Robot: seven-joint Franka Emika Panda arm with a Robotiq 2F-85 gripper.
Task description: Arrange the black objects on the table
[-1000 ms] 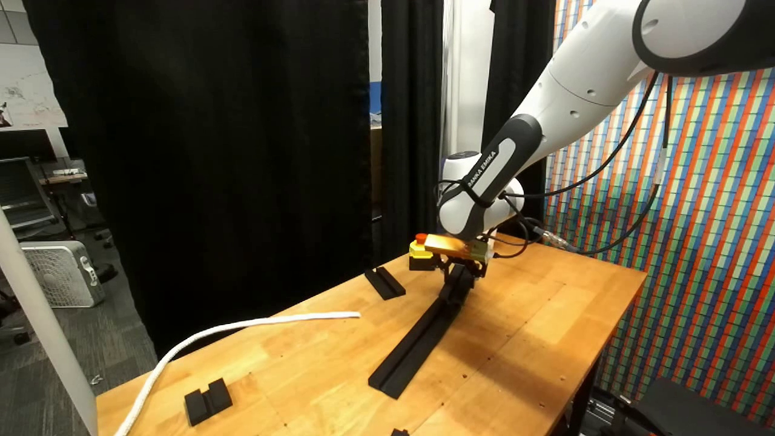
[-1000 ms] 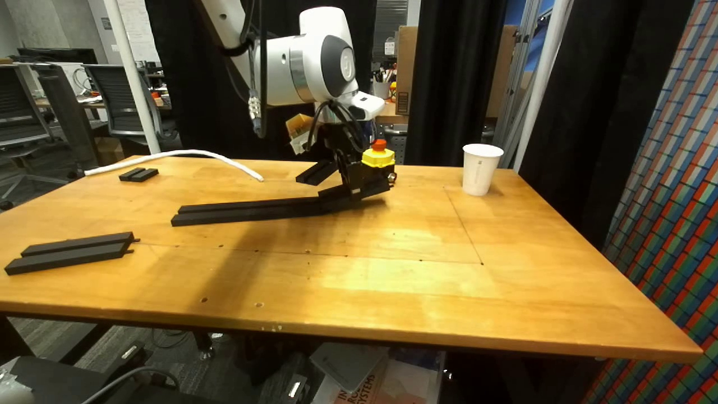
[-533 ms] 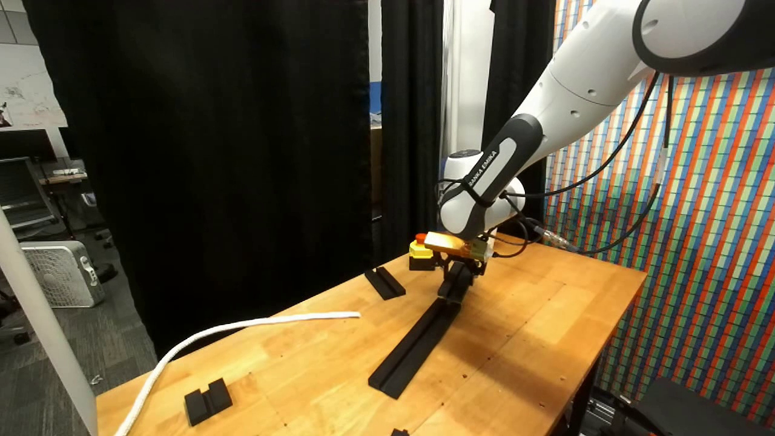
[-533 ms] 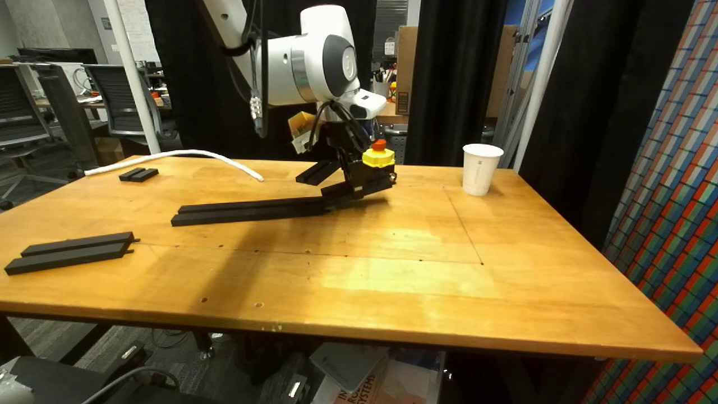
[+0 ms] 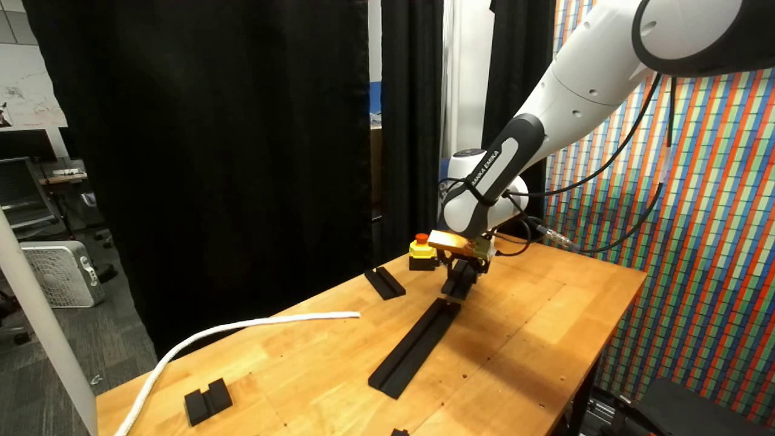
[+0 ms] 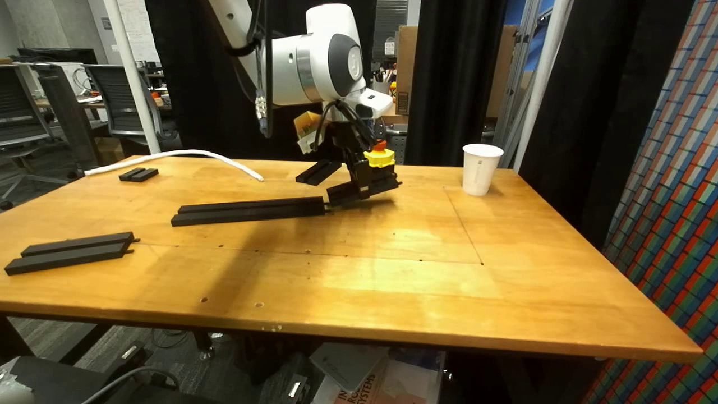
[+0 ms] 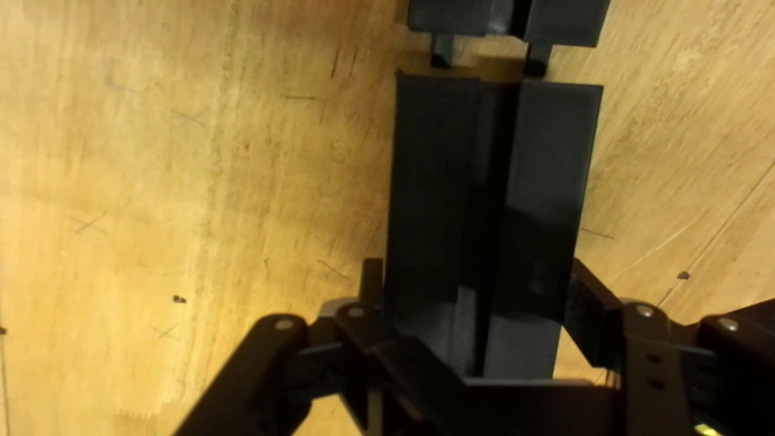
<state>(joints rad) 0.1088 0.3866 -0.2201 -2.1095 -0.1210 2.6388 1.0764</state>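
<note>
The gripper (image 7: 475,284) clasps a grooved block (image 7: 545,157) by its two long sides. In an exterior view the block (image 6: 341,194) looks tilted, its lower end toward a long bar (image 6: 252,214); whether that end touches the table (image 6: 392,303) I cannot tell. In the wrist view the bar lies at 12 o'clock of the block, its two pegs (image 7: 442,51) pointing across a narrow gap and stopping just short. The pair line up roughly but are not joined; that join looks like the step in hand, not yet done.

Farther out on the table, in an exterior view, lie three more: from the gripper, a flat black block (image 6: 321,174) near at 10 o'clock, a small block (image 6: 145,175) well apart at 9, and a pegged bar (image 6: 73,258) between 8 and 9. None touches another piece, so I judge all three remain to be placed, and the job no more than partway along. A stop button (image 6: 380,158) at 1 o'clock and a paper cup (image 6: 480,173) toward 3 seem no part of it.
</note>
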